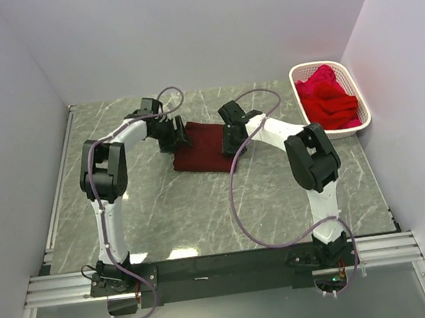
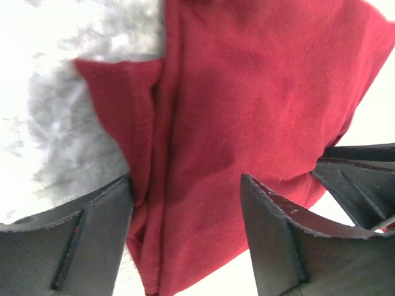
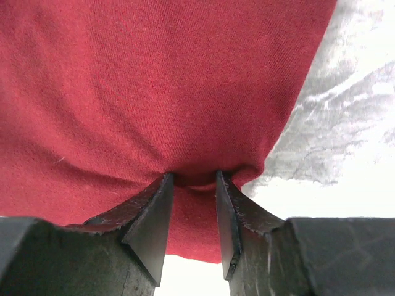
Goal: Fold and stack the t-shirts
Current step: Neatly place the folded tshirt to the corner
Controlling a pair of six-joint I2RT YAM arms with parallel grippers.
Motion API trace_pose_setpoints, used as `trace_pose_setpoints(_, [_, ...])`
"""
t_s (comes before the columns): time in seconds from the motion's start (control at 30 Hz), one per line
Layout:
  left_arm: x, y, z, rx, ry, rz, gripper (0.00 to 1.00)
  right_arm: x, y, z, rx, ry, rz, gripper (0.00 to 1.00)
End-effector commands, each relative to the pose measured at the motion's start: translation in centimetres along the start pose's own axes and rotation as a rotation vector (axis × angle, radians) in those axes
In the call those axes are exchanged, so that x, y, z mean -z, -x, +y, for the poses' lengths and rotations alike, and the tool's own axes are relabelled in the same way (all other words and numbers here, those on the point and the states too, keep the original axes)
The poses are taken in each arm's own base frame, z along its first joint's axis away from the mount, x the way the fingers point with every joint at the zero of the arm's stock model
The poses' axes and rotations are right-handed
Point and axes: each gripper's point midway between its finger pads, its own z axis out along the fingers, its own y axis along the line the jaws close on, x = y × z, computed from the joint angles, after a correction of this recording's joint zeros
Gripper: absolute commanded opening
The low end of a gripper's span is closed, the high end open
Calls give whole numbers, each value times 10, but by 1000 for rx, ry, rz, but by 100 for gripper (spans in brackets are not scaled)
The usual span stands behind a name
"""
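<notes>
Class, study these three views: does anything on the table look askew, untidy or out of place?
The dark shirt lies at a slant to the edges of the table, and the left wrist view shows a flap sticking out past its folded side. The brighter red shirts sit as a crumpled heap in the basket. Nothing looks spilled or torn.

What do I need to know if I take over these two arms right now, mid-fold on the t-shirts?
Left gripper: open, fingers spread over the left edge of the dark maroon cloth t-shirt, not pinching it.
Right gripper: part open at that shirt's right edge.
The maroon shirt lies folded into a compact rectangle in the middle of the grey marbled table. The bright red cloth t-shirts lie bunched in the white slotted plastic basket at the far right.
Done: one shirt is out and mostly folded.
Left: finish this fold, then fold and stack the basket shirts.
</notes>
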Motion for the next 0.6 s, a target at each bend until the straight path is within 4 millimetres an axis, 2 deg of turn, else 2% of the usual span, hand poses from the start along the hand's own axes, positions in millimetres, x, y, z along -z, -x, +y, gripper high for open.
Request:
trace_pose_setpoints(0.0, [-21,-38,16,1,81,109,70,5,19,7,12,19,-36,41])
trace_pose_setpoints(0.1, [-28,-48,12,0,77,118,62,12,23,16,17,62,-44,42])
trace_pose_setpoints(0.2, [-32,-49,9,-1,84,113,44,21,30,22,19,87,-70,44])
trace_pose_setpoints(0.23, [-31,-45,10,3,97,99,32,28,35,24,18,96,-88,45])
trace_pose_setpoints(0.3, [-30,-39,15,4,137,83,19,37,39,26,18,108,-111,47])
trace_pose_setpoints(0.33, [-28,-31,14,-3,155,61,11,50,45,30,16,125,-140,50])
trace_pose_setpoints(0.37, [-26,-24,23,-10,206,34,1,56,48,30,14,126,-157,52])
trace_pose_setpoints(0.4, [-22,-20,25,-13,234,22,1,63,50,29,11,127,-170,52])
trace_pose_setpoints(0.43, [-16,-7,29,-22,270,-14,1,81,55,31,9,144,-205,58])
trace_pose_setpoints(0.5, [-2,11,49,-28,386,-70,1,97,57,31,-5,163,-235,63])
trace_pose_setpoints(0.53, [6,25,53,-49,422,-107,1,119,60,34,-8,192,-273,72])
trace_pose_setpoints(0.57, [19,39,76,-45,528,-154,1,122,55,31,-14,191,-276,75])
